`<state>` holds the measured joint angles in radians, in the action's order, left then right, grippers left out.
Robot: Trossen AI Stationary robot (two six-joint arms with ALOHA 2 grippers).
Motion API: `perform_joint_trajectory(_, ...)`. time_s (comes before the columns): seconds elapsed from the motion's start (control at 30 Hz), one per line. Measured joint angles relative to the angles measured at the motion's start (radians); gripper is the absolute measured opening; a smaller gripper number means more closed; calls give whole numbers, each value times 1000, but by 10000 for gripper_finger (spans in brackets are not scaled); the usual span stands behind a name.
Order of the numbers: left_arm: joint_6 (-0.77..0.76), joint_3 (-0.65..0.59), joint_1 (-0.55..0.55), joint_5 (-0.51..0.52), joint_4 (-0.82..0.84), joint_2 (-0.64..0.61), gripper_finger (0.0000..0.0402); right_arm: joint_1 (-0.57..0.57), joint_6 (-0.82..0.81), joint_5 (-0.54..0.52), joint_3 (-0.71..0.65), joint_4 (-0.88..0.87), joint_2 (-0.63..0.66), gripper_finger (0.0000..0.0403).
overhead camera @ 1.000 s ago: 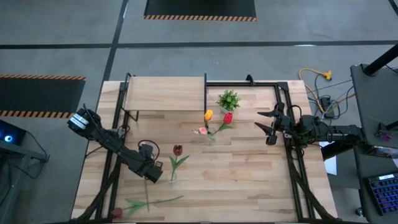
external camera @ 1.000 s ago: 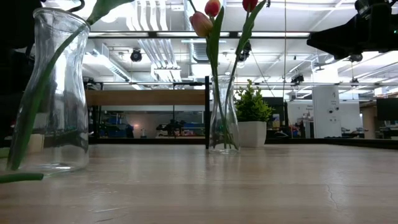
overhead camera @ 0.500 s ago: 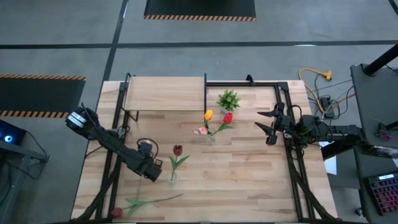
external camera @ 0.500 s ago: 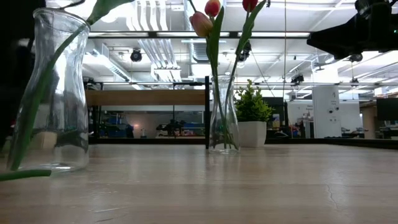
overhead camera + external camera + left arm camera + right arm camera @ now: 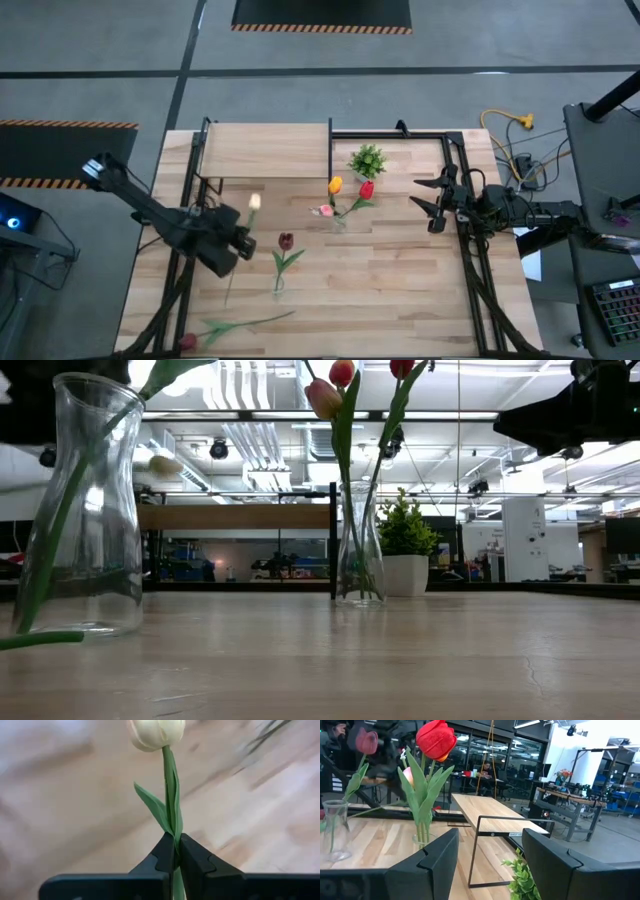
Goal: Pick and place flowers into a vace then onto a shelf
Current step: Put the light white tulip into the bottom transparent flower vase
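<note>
Step in hand looks like pick-to-vase w/ a cream artificial tulip (image 5: 159,731) on a thin green stem. Left gripper (image 5: 176,854) is clenching the stem just below the leaf, carrying it above the planked table, near the clear glass vase (image 5: 82,510) holding one dark red tulip (image 5: 286,241). Next move prob. needs stem end lined up over the vase mouth. Right gripper (image 5: 432,201) is waiting at the table's right edge, jaws apart, holding nothing.

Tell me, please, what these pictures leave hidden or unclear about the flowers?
- Cream tulip: head cut by left wrist view's edge; lower stem partly hidden behind the shut left claw.
- Red tulip on the table: high view, too small for detail.
- Dark red tulip: right wrist view, blurred.
</note>
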<state>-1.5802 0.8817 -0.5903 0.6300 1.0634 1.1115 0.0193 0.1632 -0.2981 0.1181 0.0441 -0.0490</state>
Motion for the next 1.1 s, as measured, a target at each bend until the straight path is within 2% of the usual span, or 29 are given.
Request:
perform_joint_trajectory(0.2, 259, 77, 0, 178, -23, -162, 0, 0, -6, 0, 0, 0, 0, 210)
perform_joint_trajectory(0.4, 628, 163, 0, 374, -205, -214, 0, 0, -6, 0, 0, 0, 0, 210)
perform_joint_trajectory(0.5, 780, 195, 0, 397, -333, -205, 0, 0, -6, 0, 0, 0, 0, 210)
perform_joint_trajectory(0.7, 982, 228, -22, 383, -578, -144, 0, 0, -6, 0, 0, -1, 0, 210)
perform_joint_trajectory(1.1, 1131, 234, -102, 382, -832, -35, 0, 0, -7, 0, 0, -1, 0, 210)
